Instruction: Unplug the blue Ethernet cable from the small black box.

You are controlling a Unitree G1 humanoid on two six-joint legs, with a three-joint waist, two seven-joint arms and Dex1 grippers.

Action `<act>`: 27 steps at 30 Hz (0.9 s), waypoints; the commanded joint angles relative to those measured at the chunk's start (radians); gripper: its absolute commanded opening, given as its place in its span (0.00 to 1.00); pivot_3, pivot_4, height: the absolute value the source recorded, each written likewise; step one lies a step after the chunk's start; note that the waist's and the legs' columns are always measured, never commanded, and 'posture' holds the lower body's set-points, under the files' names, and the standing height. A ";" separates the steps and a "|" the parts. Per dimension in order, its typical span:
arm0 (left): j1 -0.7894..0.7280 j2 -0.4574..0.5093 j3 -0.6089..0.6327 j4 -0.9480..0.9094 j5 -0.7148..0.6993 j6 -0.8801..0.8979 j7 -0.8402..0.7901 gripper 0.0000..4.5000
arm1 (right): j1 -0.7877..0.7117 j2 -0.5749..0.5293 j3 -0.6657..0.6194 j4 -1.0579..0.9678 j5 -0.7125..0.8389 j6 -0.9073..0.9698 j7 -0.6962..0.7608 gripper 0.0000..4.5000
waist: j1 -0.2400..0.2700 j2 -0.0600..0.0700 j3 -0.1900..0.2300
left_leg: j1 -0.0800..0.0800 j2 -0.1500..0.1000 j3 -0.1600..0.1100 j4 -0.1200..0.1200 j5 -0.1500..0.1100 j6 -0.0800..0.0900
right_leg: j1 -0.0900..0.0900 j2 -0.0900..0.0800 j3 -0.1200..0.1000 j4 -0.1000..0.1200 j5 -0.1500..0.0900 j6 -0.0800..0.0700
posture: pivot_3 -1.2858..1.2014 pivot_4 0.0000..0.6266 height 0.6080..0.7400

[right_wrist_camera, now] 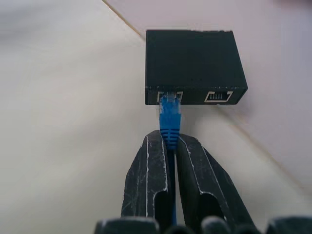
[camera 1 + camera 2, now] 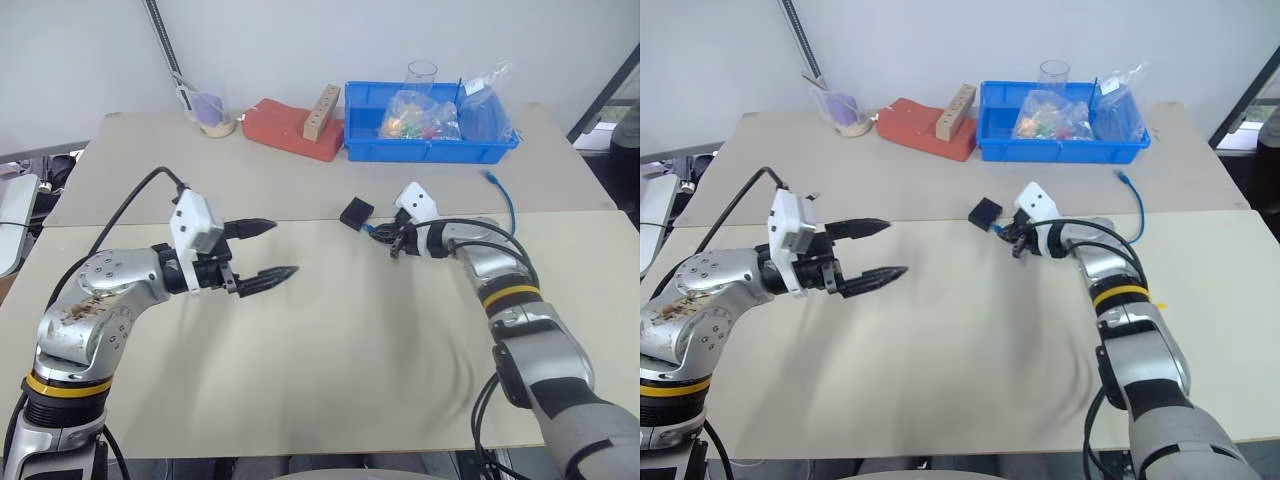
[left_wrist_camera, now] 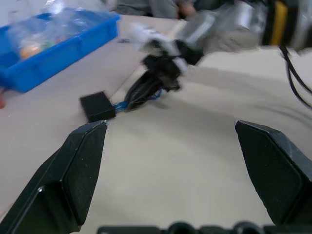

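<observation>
From the head cameras, the right gripper [image 2: 397,240] is sitting out over the table [image 2: 330,350] just beside the small black box [image 2: 356,212], while the blue Ethernet cable [image 2: 508,205] is trailing off behind it across the board toward the blue bin [image 2: 430,148]. The left gripper [image 2: 262,250] is hovering well apart on the other side, fingers spread wide and holding nothing. Looking along the left wrist now, the box [image 3: 97,106] is lying flat with a short blue stub at its side and the right gripper [image 3: 134,97] crowding it, though it is blurred, so the contact is hard to judge there. The right wrist view is settling it: the two black fingers [image 1: 146,180] are pinched tight on the cable [image 1: 169,117] just behind its plug, and the plug is sitting in the left-hand port of the box [image 1: 192,58]. So the grasp looks made; the pull itself is not yet done, and nothing is bracing the box.
</observation>
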 commanded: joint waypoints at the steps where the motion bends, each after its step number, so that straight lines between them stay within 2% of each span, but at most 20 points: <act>1: -0.032 -0.014 0.078 0.028 -0.134 0.114 0.035 1.00 | 0.049 -0.068 -0.004 -0.221 -0.011 -0.241 0.058 0.01 | -0.001 0.000 0.000 | -0.001 0.000 0.000 0.000 0.000 0.000 | -0.001 0.000 0.000 0.000 0.000 0.000 | 0.52 0.24 1.00; 5: -0.112 -0.018 0.067 0.112 -0.212 0.214 0.015 1.00 | 0.129 -0.126 0.035 -0.376 -0.107 -0.526 0.021 0.01 | 0.000 0.000 0.000 | -0.002 0.000 0.000 0.002 0.000 0.000 | -0.002 0.000 0.000 0.000 0.000 0.000 | 0.52 0.24 1.00; 8: -0.172 -0.015 0.015 0.164 -0.187 0.218 -0.027 1.00 | 0.139 -0.121 0.052 -0.404 -0.171 -0.618 -0.029 0.01 | -0.002 0.000 0.000 | -0.001 0.000 0.000 0.003 0.000 0.000 | -0.002 0.000 0.000 0.000 0.000 0.000 | 0.52 0.24 1.00; 15: -0.249 -0.037 -0.117 0.230 -0.095 0.173 -0.108 1.00 | 0.108 -0.089 0.081 -0.453 -0.259 -0.655 -0.107 0.01 | -0.004 0.000 0.000 | -0.002 0.000 0.001 0.003 0.001 -0.002 | -0.003 0.001 0.001 0.003 0.000 0.000 | 0.52 0.24 1.00; 23: -0.278 -0.092 -0.137 0.294 -0.019 0.084 -0.130 1.00 | 0.090 -0.080 0.097 -0.476 -0.274 -0.678 -0.141 0.01 | 0.000 0.000 0.000 | -0.002 0.000 0.001 0.004 0.002 -0.003 | -0.003 0.001 0.001 0.001 0.000 0.000 | 0.52 0.24 1.00; 26: -0.278 -0.099 -0.129 0.293 -0.029 0.089 -0.145 0.84 | 0.086 -0.081 0.101 -0.472 -0.280 -0.683 -0.147 0.00 | -0.001 0.000 0.000 | -0.003 0.000 0.001 0.004 0.002 -0.003 | -0.003 0.001 0.001 0.002 0.000 0.000 | 0.52 0.24 1.00; 27: -0.277 -0.098 -0.128 0.291 -0.032 0.092 -0.150 0.71 | 0.085 -0.081 0.103 -0.469 -0.281 -0.685 -0.149 0.00 | -0.001 0.000 0.000 | -0.003 0.000 0.001 0.004 0.002 -0.003 | -0.003 0.001 0.001 0.002 0.000 0.000 | 0.52 0.24 1.00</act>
